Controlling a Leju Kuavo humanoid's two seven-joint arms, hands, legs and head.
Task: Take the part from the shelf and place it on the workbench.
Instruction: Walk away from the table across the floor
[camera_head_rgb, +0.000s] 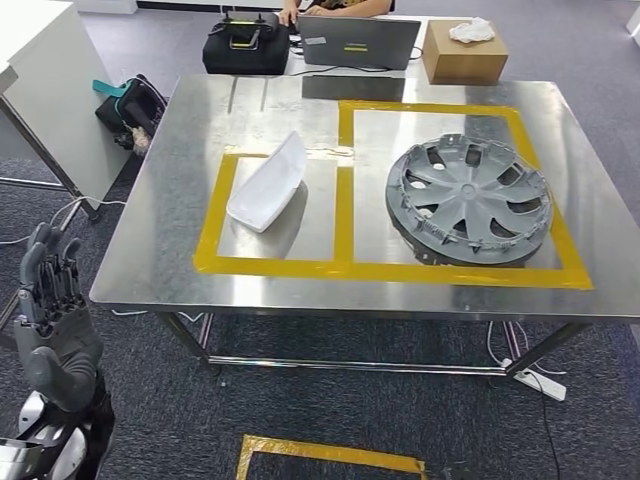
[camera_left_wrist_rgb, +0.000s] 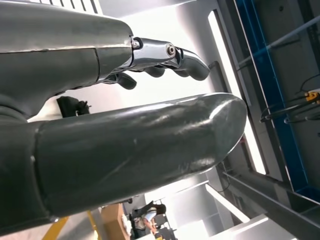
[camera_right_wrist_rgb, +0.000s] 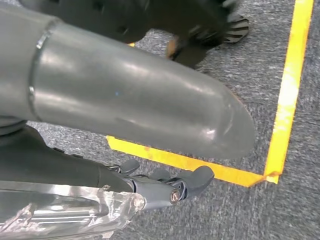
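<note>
On the steel workbench (camera_head_rgb: 151, 250), yellow tape (camera_head_rgb: 343, 215) marks out two joined rectangles. A white moulded part (camera_head_rgb: 268, 182) lies in the left-hand rectangle, its long axis running diagonally, with no hand touching it. A grey wheel cover (camera_head_rgb: 469, 198) lies flat in the right-hand rectangle, its ribbed underside facing up, well apart from the white part. At the far edge of the bench sit a black case (camera_head_rgb: 245, 47), a grey laptop (camera_head_rgb: 358, 42) and a cardboard box (camera_head_rgb: 463, 53) with a crumpled white cloth (camera_head_rgb: 472, 30) on top; a person's hand (camera_head_rgb: 287, 16) rests by the laptop. No writing or brand mark is legible on any of these. The left hand (camera_head_rgb: 51, 300) is raised beside the near-left corner of the bench, fingers upright and slightly apart, holding nothing; in the left wrist view its fingers (camera_left_wrist_rgb: 181, 57) stretch out clear of the thumb. The right hand (camera_right_wrist_rgb: 162, 160) hangs over grey carpet marked with yellow floor tape (camera_right_wrist_rgb: 288, 85), its fingers (camera_right_wrist_rgb: 192, 180) lying extended and apart from the thumb, with nothing between them.
</note>
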